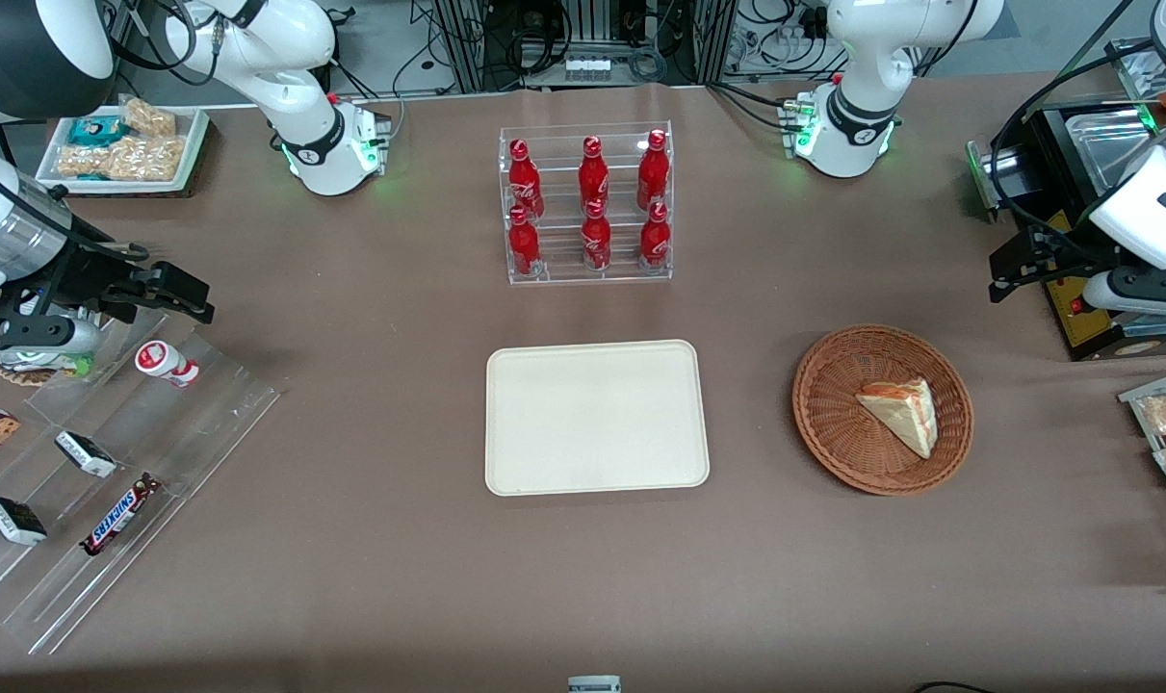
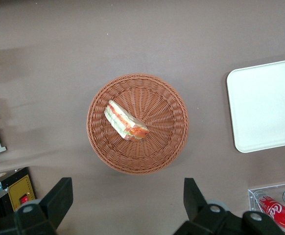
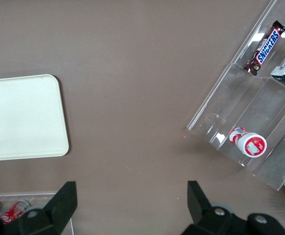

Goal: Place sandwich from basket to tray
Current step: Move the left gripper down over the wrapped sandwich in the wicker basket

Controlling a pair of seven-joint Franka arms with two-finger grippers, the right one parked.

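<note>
The brown table is filling nearly the whole front view, and the biggest thing lying on it is the cream tray, sitting bare at the middle of the frame. Above it in the picture a clear shelf of red cola bottles is standing. At the lower left, stepped acrylic shelves are carrying a few snack bars.

At centre right of the front frame the wicker basket is resting well apart from the tray, toward the working arm's end of the table. The sandwich is lying in it, a little off the basket's middle, one flat face up.

The gripper is hanging high above the table at the right edge of the front view, farther from the front camera than the basket, and it is holding nothing. Its fingers are standing spread wide, with bare table showing between them.

In the wrist view the sandwich is sitting forward of the gap between the fingers and roughly in line with it, so the coming move looks like a short advance and a long descent. The wedge's long axis is running diagonally across the line joining the fingertips, so a turn of the wrist will probably be needed to close across its narrow width.
</note>
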